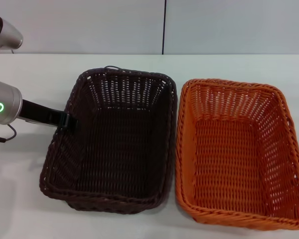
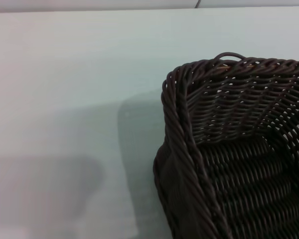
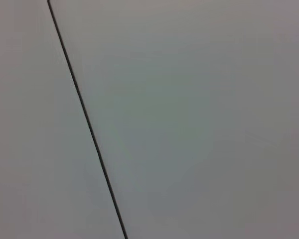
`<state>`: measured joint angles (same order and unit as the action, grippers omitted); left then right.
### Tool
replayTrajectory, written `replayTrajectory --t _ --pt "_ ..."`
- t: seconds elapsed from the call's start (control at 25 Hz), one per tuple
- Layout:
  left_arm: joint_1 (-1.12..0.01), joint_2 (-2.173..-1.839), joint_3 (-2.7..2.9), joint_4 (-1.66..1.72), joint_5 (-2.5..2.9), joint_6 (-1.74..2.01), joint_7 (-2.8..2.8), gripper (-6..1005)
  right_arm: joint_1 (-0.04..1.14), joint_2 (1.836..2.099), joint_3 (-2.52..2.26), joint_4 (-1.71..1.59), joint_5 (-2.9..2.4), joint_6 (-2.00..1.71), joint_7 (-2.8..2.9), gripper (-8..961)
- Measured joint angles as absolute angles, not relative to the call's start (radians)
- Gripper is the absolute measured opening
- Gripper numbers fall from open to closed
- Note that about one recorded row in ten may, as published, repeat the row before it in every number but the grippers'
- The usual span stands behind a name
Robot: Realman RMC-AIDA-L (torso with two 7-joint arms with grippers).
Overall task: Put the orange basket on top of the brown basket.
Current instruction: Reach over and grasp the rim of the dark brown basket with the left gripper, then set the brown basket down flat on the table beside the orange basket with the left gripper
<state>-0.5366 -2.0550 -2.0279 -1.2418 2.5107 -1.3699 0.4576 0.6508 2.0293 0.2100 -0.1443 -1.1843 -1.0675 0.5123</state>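
Observation:
The brown basket [image 1: 112, 142] stands on the white table, left of centre, with its opening up. Right beside it, almost touching along their long sides, is the orange basket [image 1: 236, 149]. Both are empty. My left gripper [image 1: 70, 122] reaches in from the left and sits at the brown basket's left rim, about halfway along. The left wrist view shows one corner of the brown basket [image 2: 229, 149] from close up. My right gripper is out of view, and its wrist camera sees neither basket.
The white table [image 1: 35, 199] runs back to a pale wall with a dark vertical seam [image 1: 164, 27]. The right wrist view holds only a plain grey surface crossed by a dark seam [image 3: 87, 124]. A thin cable [image 1: 2, 137] hangs by the left arm.

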Motion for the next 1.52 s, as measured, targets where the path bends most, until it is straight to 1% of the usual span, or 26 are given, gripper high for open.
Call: replayTrajectory --t 0.28,0.48,0.64,0.72,0.88,0.96,1.0,1.08,1.2,1.52 --pt "-0.536 -2.054 -2.029 -1.243 2.513 -1.373 0.458 336 0.654 2.029 0.212 -0.144 -1.184 -1.065 0.512 573" --pt "-0.543 -2.039 -2.118 -1.318 2.513 -1.447 0.526 210 0.656 2.029 0.212 -0.144 -1.184 -1.054 0.512 573" --pt "-0.574 -2.031 -2.198 -1.382 2.511 -1.535 0.607 201 0.656 2.029 0.212 -0.144 -1.184 -1.053 0.512 573" --pt "-0.599 -2.017 -2.221 -1.406 2.511 -1.59 0.663 197 0.654 2.029 0.212 -0.143 -1.184 -1.053 0.512 573" --pt "-0.661 -1.97 -2.225 -1.388 2.51 -1.697 0.786 195 0.651 2.028 0.214 -0.143 -1.184 -1.052 0.512 573" --pt "-0.691 -1.958 -2.225 -1.357 2.509 -1.723 0.83 195 0.65 2.028 0.219 -0.142 -1.184 -1.052 0.512 573" --pt "-0.723 -1.954 -2.223 -1.315 2.509 -1.736 0.871 195 0.648 2.029 0.224 -0.141 -1.184 -1.052 0.512 573" --pt "-0.737 -1.955 -2.22 -1.296 2.509 -1.741 0.89 195 0.647 2.029 0.225 -0.141 -1.184 -1.052 0.512 573" --pt "-0.789 -1.969 -2.214 -1.213 2.514 -1.737 0.962 196 0.643 2.03 0.226 -0.139 -1.184 -1.052 0.512 573" --pt "-0.933 -2.032 -2.2 -1.01 2.518 -1.676 1.105 196 0.633 2.032 0.227 -0.138 -1.184 -1.052 0.512 573"
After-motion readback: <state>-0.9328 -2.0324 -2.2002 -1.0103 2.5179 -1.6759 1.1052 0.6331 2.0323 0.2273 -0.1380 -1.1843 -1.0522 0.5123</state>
